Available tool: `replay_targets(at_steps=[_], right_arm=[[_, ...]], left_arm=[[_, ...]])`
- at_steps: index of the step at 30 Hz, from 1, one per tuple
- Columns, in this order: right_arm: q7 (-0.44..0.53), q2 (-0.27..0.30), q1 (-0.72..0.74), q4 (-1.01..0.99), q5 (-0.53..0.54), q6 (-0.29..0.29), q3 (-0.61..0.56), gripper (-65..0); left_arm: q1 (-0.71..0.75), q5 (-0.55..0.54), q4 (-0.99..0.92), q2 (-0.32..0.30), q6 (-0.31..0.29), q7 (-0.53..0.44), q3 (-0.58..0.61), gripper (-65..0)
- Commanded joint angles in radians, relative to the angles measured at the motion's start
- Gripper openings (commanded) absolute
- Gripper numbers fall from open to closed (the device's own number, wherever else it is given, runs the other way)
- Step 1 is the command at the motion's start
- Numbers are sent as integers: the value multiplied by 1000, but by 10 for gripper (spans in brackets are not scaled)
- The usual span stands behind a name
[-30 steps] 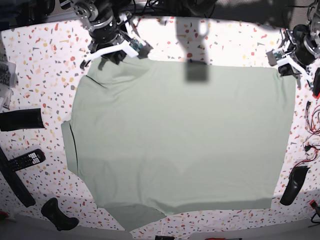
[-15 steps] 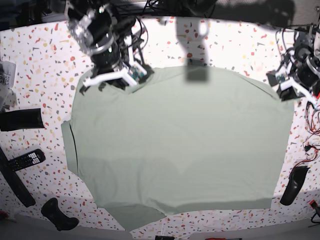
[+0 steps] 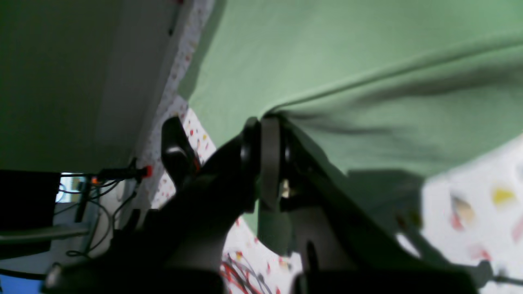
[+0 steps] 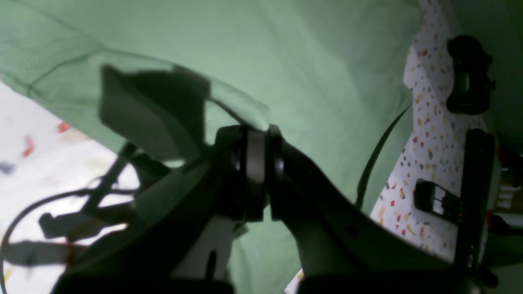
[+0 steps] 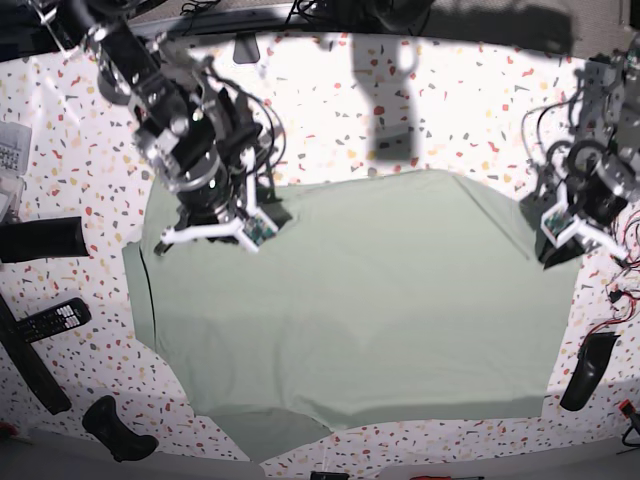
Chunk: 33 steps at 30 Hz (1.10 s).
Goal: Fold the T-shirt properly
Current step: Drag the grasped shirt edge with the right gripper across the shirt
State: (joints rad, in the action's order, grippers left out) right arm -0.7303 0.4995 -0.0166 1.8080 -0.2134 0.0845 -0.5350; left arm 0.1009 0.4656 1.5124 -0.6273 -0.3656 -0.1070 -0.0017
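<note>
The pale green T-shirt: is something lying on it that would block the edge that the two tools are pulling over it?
Nothing visible does. The pale sage-green fabric T-shirt lies bare ahead of the left tool and the right tool, both shut on its far edge. The black remote and black controller lie beside it on the speckled table.

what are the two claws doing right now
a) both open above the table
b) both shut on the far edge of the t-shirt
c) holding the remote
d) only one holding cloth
b: the left claw and the right claw each pinch the T-shirt at its far edge.
</note>
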Motion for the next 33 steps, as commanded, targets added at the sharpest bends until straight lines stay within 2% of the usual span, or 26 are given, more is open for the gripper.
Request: replay_targets(at_steps=[1,8,11,18,27,33], right_arm=[[16,7,34,1,-14,-13,7,-650],[16,7,122,-60,-14,-12,7,-650],[17,7,137,-67,-14,-8,7,-650],[45,7,138,-67,-14,-8,7,-650],[122,7,157,-108,-18,8,7,-650],[132,6,254,-208,-17,53,4,-650]], left_arm=[[-39,-7,-7,-3,24,-17,-10,-650],[-193,-7,-212,78,23,-27,-10,-650],[-257,-14,-319,89,22,-88,-10,-650],[-349,-103,-501,101,23,-97,-10,-650],[-351,-164,-512,101,22,-104,-10,-650],[-351,-164,-512,101,22,-104,-10,-650]])
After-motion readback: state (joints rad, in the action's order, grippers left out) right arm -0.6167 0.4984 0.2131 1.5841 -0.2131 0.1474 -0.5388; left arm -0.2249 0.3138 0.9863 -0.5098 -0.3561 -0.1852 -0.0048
